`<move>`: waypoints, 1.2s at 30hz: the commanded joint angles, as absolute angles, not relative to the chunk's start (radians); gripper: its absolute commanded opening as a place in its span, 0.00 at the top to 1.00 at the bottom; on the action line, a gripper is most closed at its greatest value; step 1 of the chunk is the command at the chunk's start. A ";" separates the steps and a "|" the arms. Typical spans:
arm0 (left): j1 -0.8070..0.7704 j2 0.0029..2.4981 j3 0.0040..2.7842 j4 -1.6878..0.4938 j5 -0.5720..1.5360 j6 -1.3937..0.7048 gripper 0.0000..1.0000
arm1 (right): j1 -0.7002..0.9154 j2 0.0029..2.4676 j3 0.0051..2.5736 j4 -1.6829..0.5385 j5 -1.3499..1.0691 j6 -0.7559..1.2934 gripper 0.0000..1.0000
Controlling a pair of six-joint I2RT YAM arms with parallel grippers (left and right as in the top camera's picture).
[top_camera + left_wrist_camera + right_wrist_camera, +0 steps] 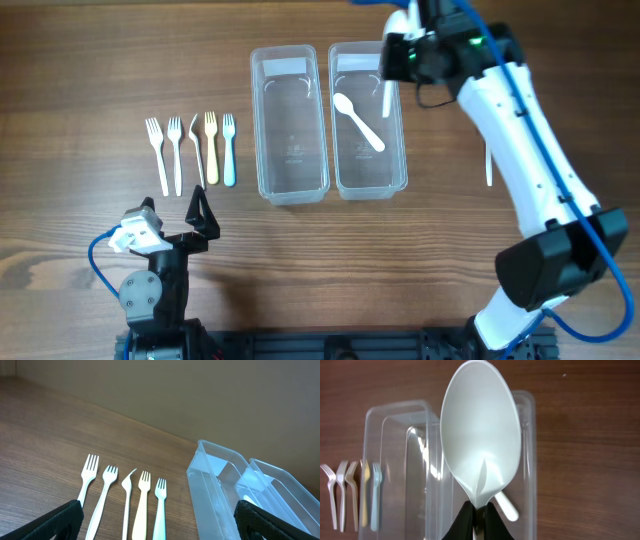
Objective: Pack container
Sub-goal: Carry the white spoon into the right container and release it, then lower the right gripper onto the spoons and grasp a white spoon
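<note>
White spoon; clear containers; forks white, 1 yellow, 1 lt blue; brown wood-grain table.

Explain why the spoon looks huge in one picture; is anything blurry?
Right wrist view: the held spoon sits close to the lens, so it looms large; the forks behind look soft. Left wrist view: pale glare on the nearer clear container. Overhead view: even light, but the moving right arm and held spoon are blurred.

The right hand pinches a white spoon by its neck, bowl toward the camera, above two clear containers. A second spoon lies inside one. Five forks line the table beside them.
</note>
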State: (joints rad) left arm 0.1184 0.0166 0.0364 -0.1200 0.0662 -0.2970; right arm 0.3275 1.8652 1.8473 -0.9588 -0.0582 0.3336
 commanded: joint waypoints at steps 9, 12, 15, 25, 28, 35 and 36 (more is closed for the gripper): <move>0.114 0.013 0.029 -0.119 0.074 -0.284 0.00 | 0.354 2.039 1.745 -0.960 0.004 0.314 0.89; 0.114 0.013 0.029 -0.119 0.074 -0.284 0.00 | 0.354 2.038 1.747 -0.942 0.003 0.314 0.67; 0.114 0.013 0.029 -0.119 0.074 -0.284 0.00 | 0.353 2.028 1.777 -0.947 0.003 0.290 0.44; 0.114 0.013 0.029 -0.119 0.074 -0.284 0.00 | 0.255 1.898 1.995 -1.171 0.247 0.234 0.34; 0.114 0.013 0.029 -0.119 0.074 -0.284 0.00 | 0.160 1.845 1.995 -1.235 0.247 0.188 0.25; 0.114 0.013 0.029 -0.119 0.074 -0.284 0.00 | -0.073 1.854 1.950 -1.320 0.246 0.134 0.21; 0.114 0.013 0.029 -0.119 0.074 -0.284 0.00 | -0.096 1.856 1.929 -1.312 0.243 0.117 0.21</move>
